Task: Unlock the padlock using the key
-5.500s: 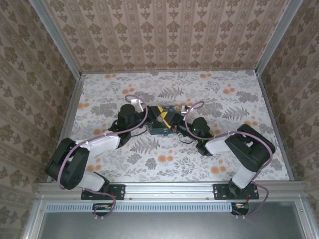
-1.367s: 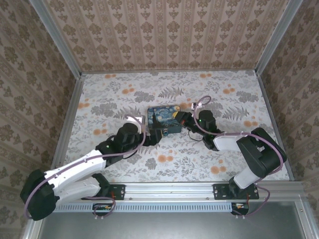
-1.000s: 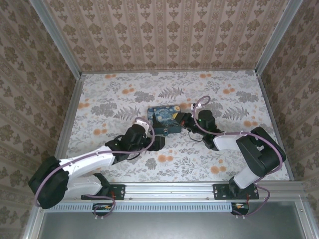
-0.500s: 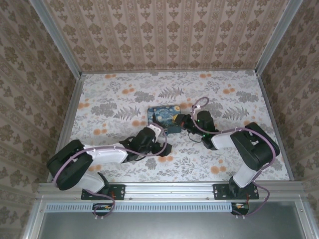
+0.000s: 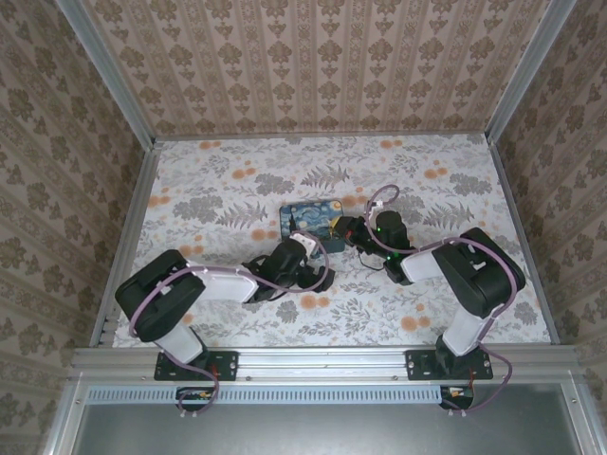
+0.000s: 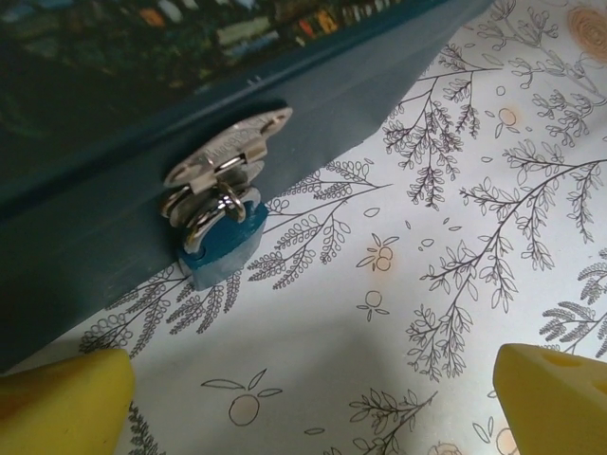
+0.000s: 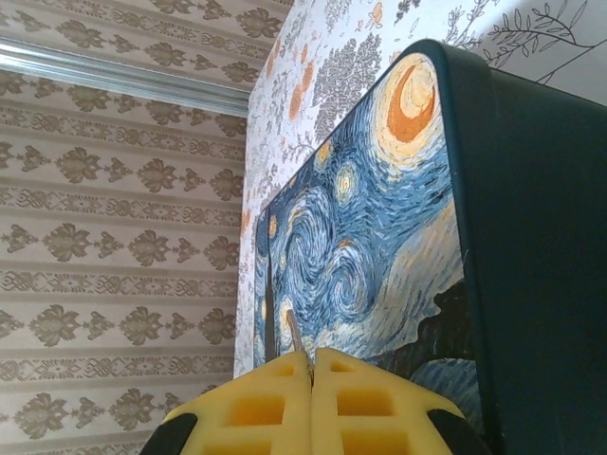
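The padlock (image 6: pixel 224 243) is a tiny teal body on a thin silvery shackle. It hangs from the metal hasp (image 6: pixel 229 154) on the front wall of the starry-night box (image 5: pixel 314 221), its bottom resting on the table. My left gripper (image 6: pixel 308 408) is open. Its yellow fingertips (image 6: pixel 59 402) stand wide apart, low over the table, short of the padlock and touching nothing. My right gripper (image 7: pixel 312 364) is shut on the key (image 7: pixel 297 339), whose thin metal blade sticks out between the pads over the box lid (image 7: pixel 379 237). In the top view the right gripper (image 5: pixel 350 231) sits at the box's right side.
The floral table cover (image 5: pixel 218 190) lies open to the left and behind the box. Patterned walls (image 5: pixel 313 66) close in the back and sides. A metal rail (image 5: pixel 322 362) runs along the near edge. The left arm (image 5: pixel 218 282) lies folded low in front of the box.
The left arm has folded back and its gripper has swung rightward along the box's front, and has opened. The right gripper stays shut by the box's right side.
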Controlling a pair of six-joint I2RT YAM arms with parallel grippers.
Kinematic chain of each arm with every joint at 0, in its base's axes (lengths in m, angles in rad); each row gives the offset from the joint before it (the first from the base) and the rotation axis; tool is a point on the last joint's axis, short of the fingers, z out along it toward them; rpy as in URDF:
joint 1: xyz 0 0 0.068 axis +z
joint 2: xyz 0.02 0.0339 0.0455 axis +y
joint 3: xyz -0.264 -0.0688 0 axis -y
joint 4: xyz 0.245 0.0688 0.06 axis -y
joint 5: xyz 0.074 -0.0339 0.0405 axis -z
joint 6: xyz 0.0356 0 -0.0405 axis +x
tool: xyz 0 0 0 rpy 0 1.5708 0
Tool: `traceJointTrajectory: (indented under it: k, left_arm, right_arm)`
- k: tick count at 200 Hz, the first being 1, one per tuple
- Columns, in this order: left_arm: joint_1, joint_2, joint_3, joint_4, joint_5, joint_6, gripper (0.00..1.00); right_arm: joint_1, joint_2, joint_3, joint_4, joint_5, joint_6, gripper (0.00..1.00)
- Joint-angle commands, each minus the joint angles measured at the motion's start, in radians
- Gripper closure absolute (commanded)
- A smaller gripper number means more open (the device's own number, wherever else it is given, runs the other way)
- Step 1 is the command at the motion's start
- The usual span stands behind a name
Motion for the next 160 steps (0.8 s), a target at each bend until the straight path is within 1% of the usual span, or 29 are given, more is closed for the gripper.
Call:
traceJointTrajectory:
  k: [1,39,94,113,160]
  left_arm:
    - [0.008,0.028,0.037,0.047,0.018,0.015,0.02]
    - [0.012,0.074,0.04,0.114,0.02,0.018,0.02]
    - [0.011,0.121,0.016,0.245,-0.04,0.012,0.02]
    - [0.011,0.127,0.014,0.259,-0.072,0.013,0.03]
    - [0.011,0.107,-0.003,0.252,-0.111,0.019,0.03]
  right_arm:
    - [-0.007,0.039,-0.002,0.07,-0.024,0.033,1.0]
    - [-0.007,0.066,-0.007,0.101,-0.025,0.052,1.0]
    - [-0.011,0.071,-0.011,0.097,-0.022,0.056,1.0]
    - [-0.011,0.073,-0.013,0.098,-0.019,0.059,1.0]
    - [-0.012,0.063,-0.018,0.098,-0.016,0.061,1.0]
